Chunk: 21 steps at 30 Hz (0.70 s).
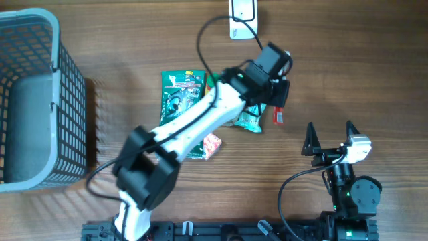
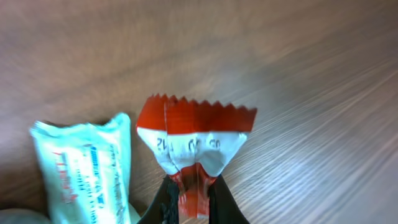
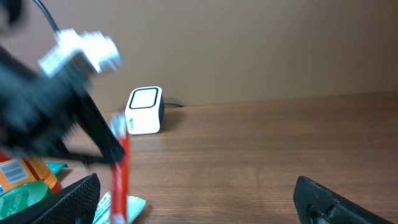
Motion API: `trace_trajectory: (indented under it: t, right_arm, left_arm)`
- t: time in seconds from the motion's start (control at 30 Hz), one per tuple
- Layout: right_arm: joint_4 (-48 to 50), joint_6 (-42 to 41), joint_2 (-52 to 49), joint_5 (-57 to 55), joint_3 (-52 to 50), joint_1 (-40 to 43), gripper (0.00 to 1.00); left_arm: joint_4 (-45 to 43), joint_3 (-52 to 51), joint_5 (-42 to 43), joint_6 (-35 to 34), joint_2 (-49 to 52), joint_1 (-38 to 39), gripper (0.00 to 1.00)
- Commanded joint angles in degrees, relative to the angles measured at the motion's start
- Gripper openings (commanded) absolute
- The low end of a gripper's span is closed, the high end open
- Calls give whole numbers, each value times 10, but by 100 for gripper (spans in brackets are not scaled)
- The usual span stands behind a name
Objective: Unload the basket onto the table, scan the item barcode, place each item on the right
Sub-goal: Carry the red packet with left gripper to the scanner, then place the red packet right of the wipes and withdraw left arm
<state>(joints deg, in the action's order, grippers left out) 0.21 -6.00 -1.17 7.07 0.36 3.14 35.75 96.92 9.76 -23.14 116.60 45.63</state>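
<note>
Our left hand (image 2: 189,202) clenches the red packet (image 2: 196,140) at two o'clock; our right hand (image 1: 330,132) gapes empty. Gripped around its middle, the packet may twist, hiding its barcode from the scanner (image 1: 242,17) at twelve.

red packet (image 3: 120,186) upright in blurred left gripper (image 3: 113,153), white scanner (image 3: 144,111) behind, right gripper (image 3: 199,208) jaws wide apart

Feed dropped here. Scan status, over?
Left gripper shut on red packet. Right gripper open, empty. Scanner at far edge, nothing between.
</note>
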Motion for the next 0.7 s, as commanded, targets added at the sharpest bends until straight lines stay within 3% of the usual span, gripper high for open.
trace_trajectory:
  t: [0.0, 0.13, 0.37, 0.57, 0.67]
  right_arm:
    - [2, -2, 2, 0, -1, -2, 100]
    - [2, -1, 2, 0, -1, -2, 100]
    - [2, -2, 2, 0, -1, -2, 100]
    - [2, -1, 2, 0, -1, -2, 100]
    - [2, -1, 2, 0, -1, -2, 99]
  left_arm:
    - [-2, 6, 2, -14, 42, 10, 4]
    - [11, 6, -9, -48, 60, 15, 4]
    - [28, 6, -64, -300, 61, 15, 4]
    - [45, 6, -134, -419, 61, 15, 4]
    - [43, 6, -135, -433, 61, 15, 4]
